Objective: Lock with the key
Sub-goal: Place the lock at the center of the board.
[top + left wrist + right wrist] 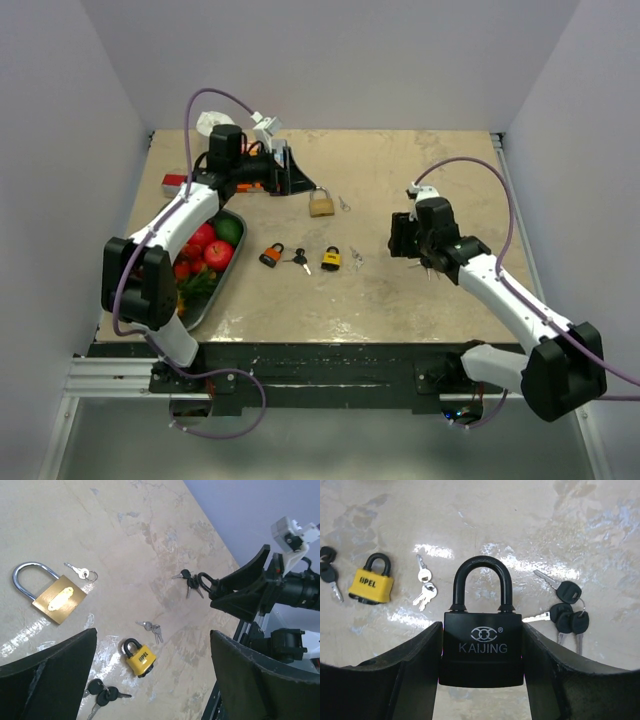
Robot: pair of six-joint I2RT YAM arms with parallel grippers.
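Black padlock (482, 652) nearest us in the right wrist view, clamped by its body between the fingers of the right gripper (482, 635). It is held above the table (580, 525) with the shackle toward 12 o'clock. Both shackle legs look seated in the body. The keyhole is hidden, so we cannot tell locked from unlocked.

Black-headed keys (567, 612) lie on the table at 3 o'clock of the shackle, apart from it. Silver keys (425, 592) at 9 o'clock, yellow padlock (370, 582) beyond them on the same bearing.

Left gripper (152, 635): jaws spread wide, nothing between them; it hovers over the table. Brass padlock (54, 597) lies flat at its 10 o'clock, with a small key (80, 571) just beside the shackle.

Top view: right arm at 3 o'clock of the table, left arm reaching to 11 o'clock. Orange padlock (271, 254) sits near centre.

Progress, our reading: the lock is in hand and presented, so that much is done. Neither gripper holds a key. Left to do:
- pick the matching key, likely the black-headed bunch near the right gripper, though we cannot confirm it
- seat it in the keyhole
- turn it

Early stage, we judge.
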